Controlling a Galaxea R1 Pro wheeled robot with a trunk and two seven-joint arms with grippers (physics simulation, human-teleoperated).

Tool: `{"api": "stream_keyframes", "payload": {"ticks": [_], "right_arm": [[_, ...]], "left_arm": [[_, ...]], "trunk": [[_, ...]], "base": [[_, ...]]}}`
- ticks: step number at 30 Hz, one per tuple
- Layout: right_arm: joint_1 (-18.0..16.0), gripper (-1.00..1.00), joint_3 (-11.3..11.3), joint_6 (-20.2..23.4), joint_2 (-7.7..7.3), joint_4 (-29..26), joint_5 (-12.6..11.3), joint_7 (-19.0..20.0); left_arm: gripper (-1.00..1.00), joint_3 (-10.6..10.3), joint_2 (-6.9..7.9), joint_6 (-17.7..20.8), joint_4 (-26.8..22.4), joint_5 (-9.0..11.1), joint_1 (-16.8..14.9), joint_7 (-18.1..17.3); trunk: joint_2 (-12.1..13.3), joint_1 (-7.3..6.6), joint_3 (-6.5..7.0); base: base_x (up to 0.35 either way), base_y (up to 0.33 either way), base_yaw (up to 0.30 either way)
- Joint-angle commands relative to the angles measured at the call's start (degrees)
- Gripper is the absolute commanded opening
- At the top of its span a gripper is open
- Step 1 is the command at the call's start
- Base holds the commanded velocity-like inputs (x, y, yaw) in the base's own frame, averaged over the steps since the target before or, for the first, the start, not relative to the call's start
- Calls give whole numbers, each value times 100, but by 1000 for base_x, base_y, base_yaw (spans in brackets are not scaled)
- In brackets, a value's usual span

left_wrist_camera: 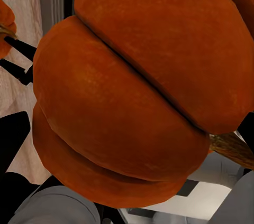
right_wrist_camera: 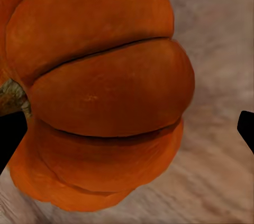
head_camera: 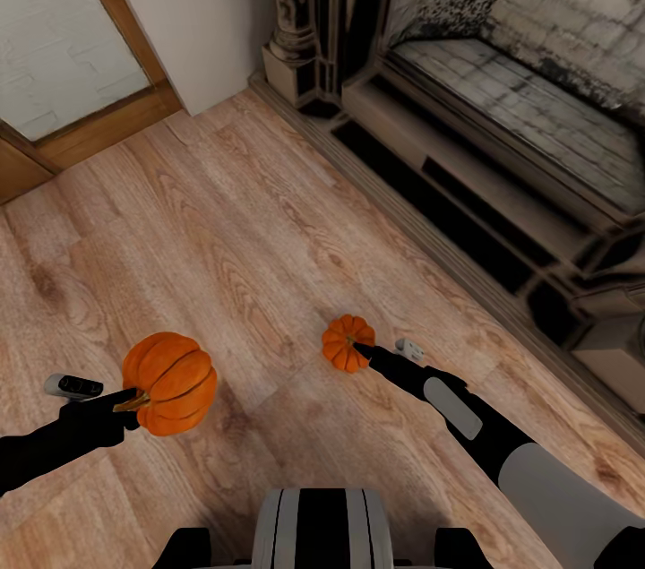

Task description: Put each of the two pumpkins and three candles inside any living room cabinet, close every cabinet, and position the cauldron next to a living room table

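Observation:
My left gripper (head_camera: pixel 133 400) has its fingers wide apart around a large-looking orange ribbed pumpkin (head_camera: pixel 170 383), holding it above the wood floor; the same pumpkin (left_wrist_camera: pixel 132 102) looms close in the left wrist view, its tan stem (left_wrist_camera: pixel 233 149) at the edge. A second pumpkin (head_camera: pixel 346 342) sits lower, near the floor, in the middle. My right gripper (head_camera: pixel 363 352) reaches its near side. In the right wrist view this pumpkin (right_wrist_camera: pixel 100 92) lies between wide-apart black fingertips (right_wrist_camera: pixel 10 137), with a gap on one side, so the gripper is open. Candles, cabinet and cauldron are out of view.
A dark stone fireplace (head_camera: pixel 502 130) with a raised hearth and step runs along the right. A wooden door frame (head_camera: pixel 107 116) and white wall (head_camera: pixel 197 4) stand at the back left. Wood floor (head_camera: pixel 224 228) lies between. My base (head_camera: pixel 322 529) shows at the bottom.

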Motion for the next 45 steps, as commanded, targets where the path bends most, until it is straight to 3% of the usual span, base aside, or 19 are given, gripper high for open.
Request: {"api": "stream_keyframes", "payload": {"ticks": [1,29,30,45], "right_arm": [[-4,100,19,4,-7,-2,-33,5],[-4,100,19,4,-9,-2,-33,5],[-4,-100,19,4,-8,-2,-33,5],[-4,-100,15,4,-14,-3,-33,7]], "left_arm": [[-100,-2,2,47,-1,20,-1,3],[-100,-2,2,47,-1,20,-1,3],[-100,-2,2,47,-1,20,-1,3],[-100,-2,-7,47,-1,16,-1,3]], "trunk": [[-1,-1,-3],[-1,-1,-3],[-1,-1,-3],[-1,-1,-3]], "base": [[0,17,0],[43,46,0],[0,0,0],[0,0,0]]}}
